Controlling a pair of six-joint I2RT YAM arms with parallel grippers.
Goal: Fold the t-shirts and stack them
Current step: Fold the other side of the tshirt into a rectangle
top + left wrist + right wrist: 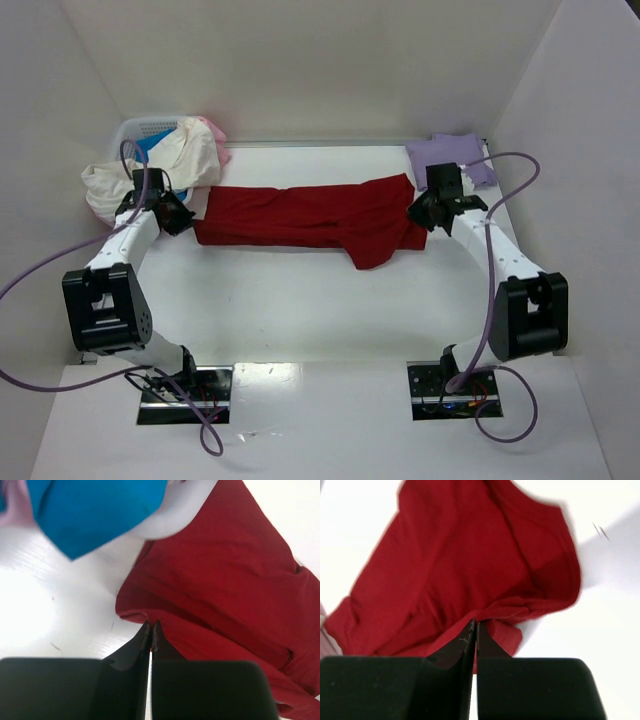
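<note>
We see a white table, its bare top glossy and catching the light. At its far left corner stands a white basket, of which only a stretch of the lattice wall shows. A white back wall, a left wall and a right wall close the table in. In the left wrist view we make out a few small dark marks on the tabletop.

Bright white glare, blurry wrist foregrounds
</note>
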